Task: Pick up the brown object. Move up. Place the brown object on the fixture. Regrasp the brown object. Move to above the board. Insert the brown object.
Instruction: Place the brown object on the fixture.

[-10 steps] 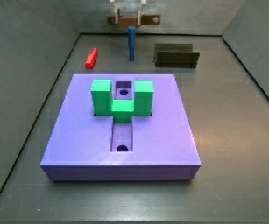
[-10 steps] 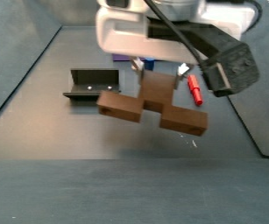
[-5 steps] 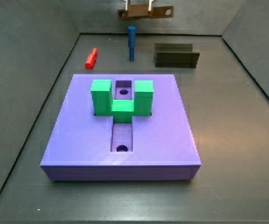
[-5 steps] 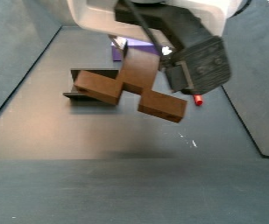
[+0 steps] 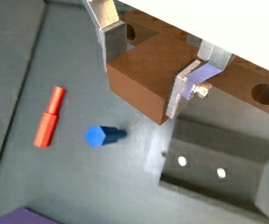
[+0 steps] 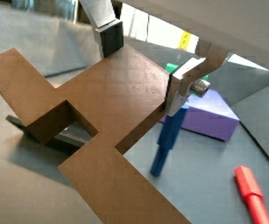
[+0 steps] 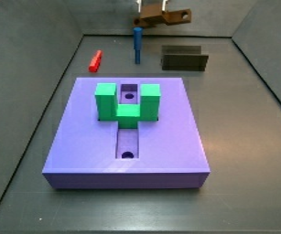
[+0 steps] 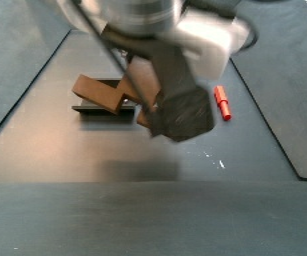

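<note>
**Aloft now: brown object held near the fixture**

Here the board [image 7: 126,128] serves as the landmark. It lies nearest in a side view, a lavender slab with its green U-shaped piece [image 7: 126,102] seated over the central slot. Past the board's far edge lie the red peg [image 7: 95,61] and the upright blue peg [image 7: 137,43], and beside them stands the fixture [image 7: 184,58], dark and open-topped. Farthest from the board and well above the floor, the gripper [image 7: 158,13] hangs with the brown object [image 7: 164,15] in its grasp.

Both wrist views show the hold plainly. The gripper [image 5: 148,54] is clenched on the brown object [image 5: 160,74], one silver finger [image 5: 196,76] flat against a narrow side face and the other against the opposite face, jaws parted only by the piece's own width. In a wrist view the fixture [image 5: 222,165] sits below and just beside the piece, so the placing step looks to be at hand.

As to handling, the brown object [image 6: 95,109] looks rigid, light and smooth-faced, something like plastic or sealed wood; it should not bend or crush. Its arms reach well beyond the fingers, so a hold off its middle would likely let it swing. The flat parallel faces near the centre seem the soundest place to grip, with the holed end [image 5: 265,92] left free. In the close side view the arm hides most of the gripper [image 8: 153,85], and the piece [image 8: 105,92] shows over the fixture [image 8: 100,111].
</note>
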You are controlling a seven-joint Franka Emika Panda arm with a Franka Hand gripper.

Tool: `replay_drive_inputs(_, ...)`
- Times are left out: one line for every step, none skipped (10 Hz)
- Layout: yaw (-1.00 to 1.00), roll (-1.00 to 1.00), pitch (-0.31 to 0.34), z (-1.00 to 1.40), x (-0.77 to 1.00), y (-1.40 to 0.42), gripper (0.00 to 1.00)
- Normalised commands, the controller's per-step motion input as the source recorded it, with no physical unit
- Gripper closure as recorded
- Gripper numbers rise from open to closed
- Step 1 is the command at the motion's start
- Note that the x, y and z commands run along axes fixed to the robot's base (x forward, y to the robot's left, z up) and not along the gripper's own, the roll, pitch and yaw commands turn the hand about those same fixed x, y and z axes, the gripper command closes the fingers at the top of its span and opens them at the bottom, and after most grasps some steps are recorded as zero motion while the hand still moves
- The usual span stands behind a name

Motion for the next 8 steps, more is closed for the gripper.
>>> replay_drive_inputs(0.00,0.00,0.000,0.00,0.00,-0.02,1.00)
replay_drive_inputs(-0.05,-0.04,0.534,0.00,0.71,0.00,1.00)
replay_drive_inputs(0.00,-0.02,0.734,0.04,0.84,0.00,1.00)
replay_drive_inputs(0.01,-0.03,0.797,0.04,0.75,-0.10,1.00)
replay_drive_inputs(0.11,-0.19,0.771,0.01,0.73,-0.07,1.00)
replay_drive_inputs(0.08,-0.29,0.720,0.01,0.73,-0.13,1.00)
replay_drive_inputs(0.03,-0.49,0.569,0.00,0.80,-0.10,1.00)
replay_drive_inputs(0.00,-0.64,0.423,0.00,0.84,-0.10,1.00)
